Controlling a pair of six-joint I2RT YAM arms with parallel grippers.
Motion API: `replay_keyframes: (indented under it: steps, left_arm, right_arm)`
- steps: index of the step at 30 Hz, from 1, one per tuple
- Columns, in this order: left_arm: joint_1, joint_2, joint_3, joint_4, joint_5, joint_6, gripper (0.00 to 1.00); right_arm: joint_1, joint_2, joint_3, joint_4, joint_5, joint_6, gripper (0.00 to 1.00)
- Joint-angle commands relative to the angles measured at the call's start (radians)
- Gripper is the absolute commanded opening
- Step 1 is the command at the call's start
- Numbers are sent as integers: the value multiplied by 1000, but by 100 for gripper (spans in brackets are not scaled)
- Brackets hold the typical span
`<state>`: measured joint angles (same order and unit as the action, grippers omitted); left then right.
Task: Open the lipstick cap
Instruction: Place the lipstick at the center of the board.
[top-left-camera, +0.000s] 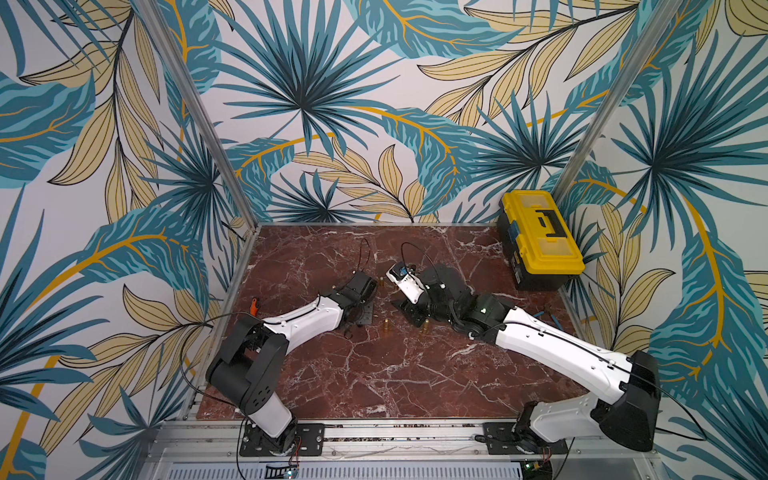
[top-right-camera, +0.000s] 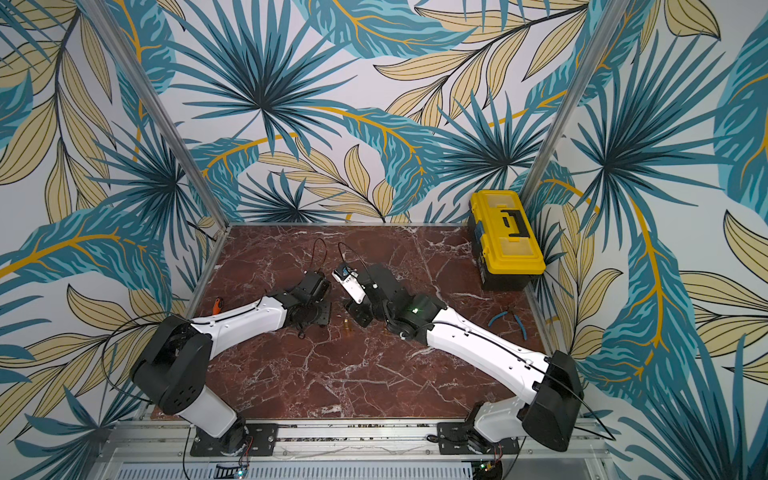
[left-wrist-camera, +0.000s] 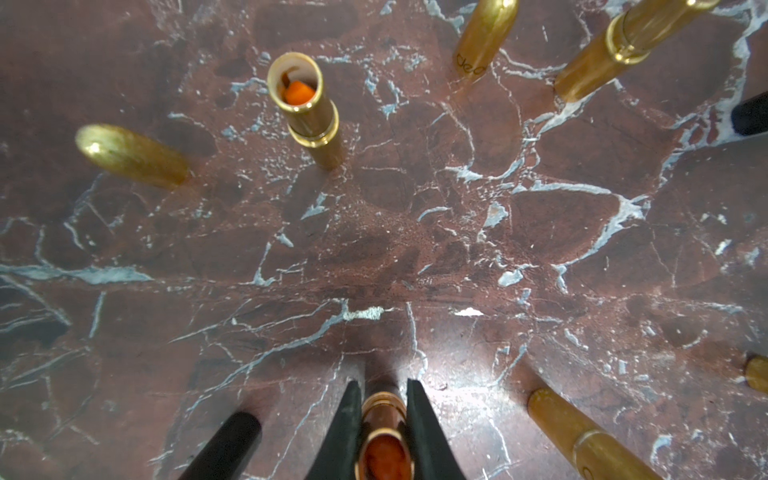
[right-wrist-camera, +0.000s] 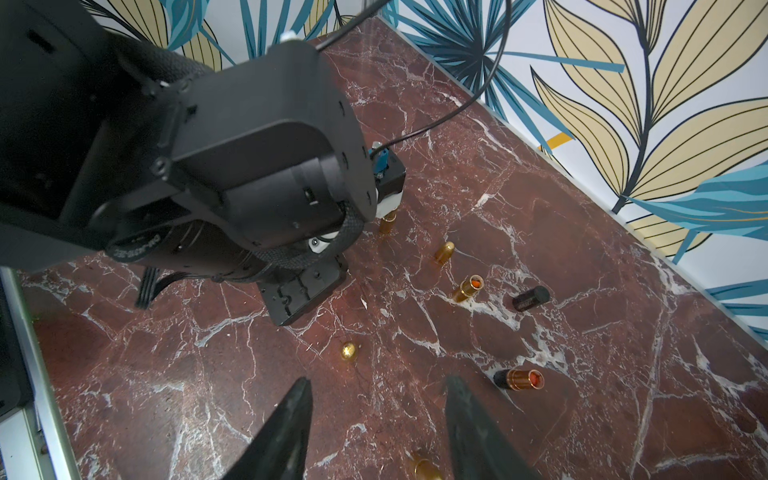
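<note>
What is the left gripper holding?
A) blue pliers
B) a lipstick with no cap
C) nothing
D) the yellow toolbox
B: in the left wrist view the left gripper is shut on a gold lipstick with its orange tip bare.

yellow toolbox (top-left-camera: 540, 235): back right corner | orange screwdriver (top-left-camera: 254, 306): left edge | blue pliers (top-right-camera: 496, 320): right edge
</note>
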<state>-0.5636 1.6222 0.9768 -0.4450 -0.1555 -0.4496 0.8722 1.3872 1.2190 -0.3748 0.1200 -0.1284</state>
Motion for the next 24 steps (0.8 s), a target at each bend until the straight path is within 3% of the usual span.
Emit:
replay_keyframes:
  steps: [1,18,24]
  left_arm:
    - [-9,-7,-32,-13,5,0,21]
    - [-13,-25,-50,-12,12,-9,22]
    - [-18,-34,-64,-13,8,-11,28]
  right_arm:
    - [2,12,-10,-1,5,-7,53]
    - [2,24,-10,-3,8,-13,53]
    - [2,29,-9,-1,9,-16,53]
